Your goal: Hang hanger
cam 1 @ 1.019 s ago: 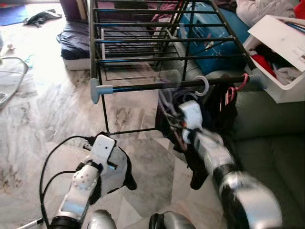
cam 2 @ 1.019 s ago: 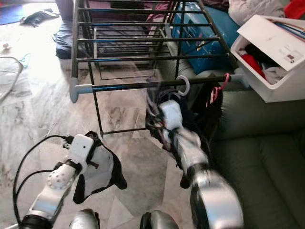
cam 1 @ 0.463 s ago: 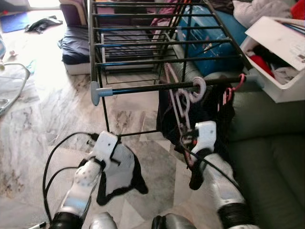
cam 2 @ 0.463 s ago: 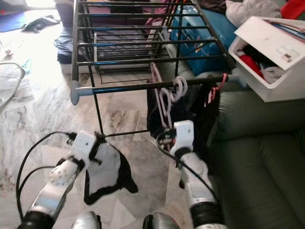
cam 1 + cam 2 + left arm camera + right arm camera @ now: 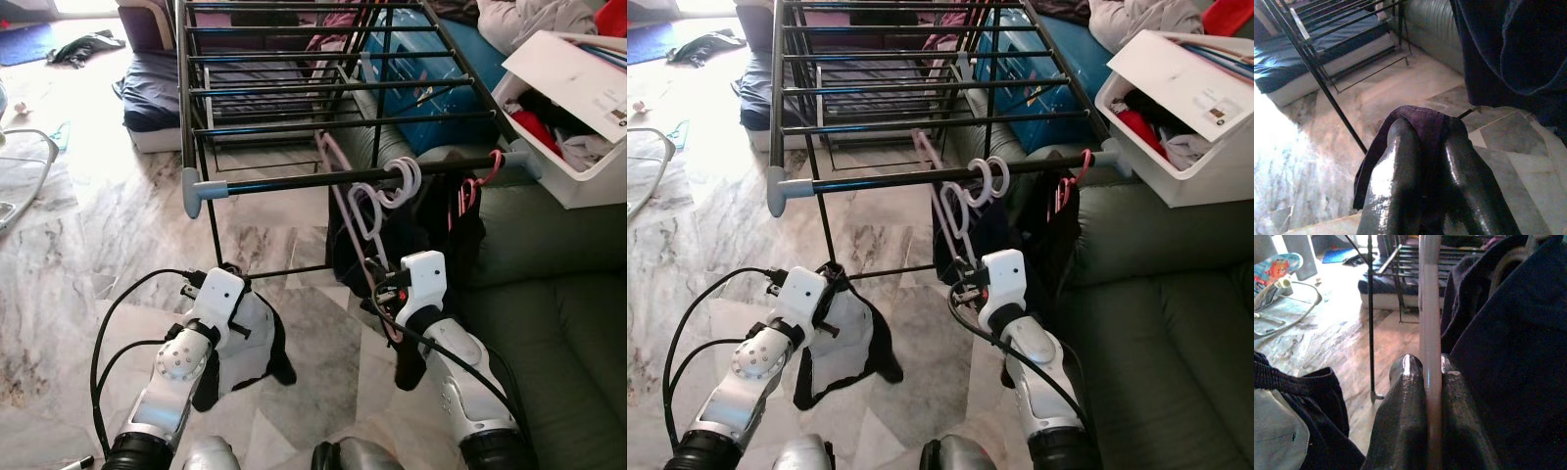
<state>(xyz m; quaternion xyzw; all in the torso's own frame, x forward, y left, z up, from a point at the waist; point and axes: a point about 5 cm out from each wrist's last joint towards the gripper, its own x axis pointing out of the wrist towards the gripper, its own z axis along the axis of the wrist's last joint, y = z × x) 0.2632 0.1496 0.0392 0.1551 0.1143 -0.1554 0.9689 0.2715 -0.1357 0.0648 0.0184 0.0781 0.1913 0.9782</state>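
Right gripper [image 5: 1431, 377] jaws clamped on pink hanger [image 5: 364, 220]; left gripper [image 5: 1426, 147] pinching dark cloth [image 5: 257, 338]. Hook not over rail [image 5: 294, 179] yet; hooking it on apparently left.

We note a grey-veined marble tile floor [image 5: 88, 245], brightly lit toward the far left; a black metal drying rack [image 5: 323, 88] stands at centre, its near rail ending in pale grey caps; a dark green sofa [image 5: 558, 294] fills the right side; a white bin [image 5: 578, 108] of mixed clothing sits above it; a blue case [image 5: 431, 73] lies behind the rack; a dark navy mattress [image 5: 157, 83] rests on the floor beyond.
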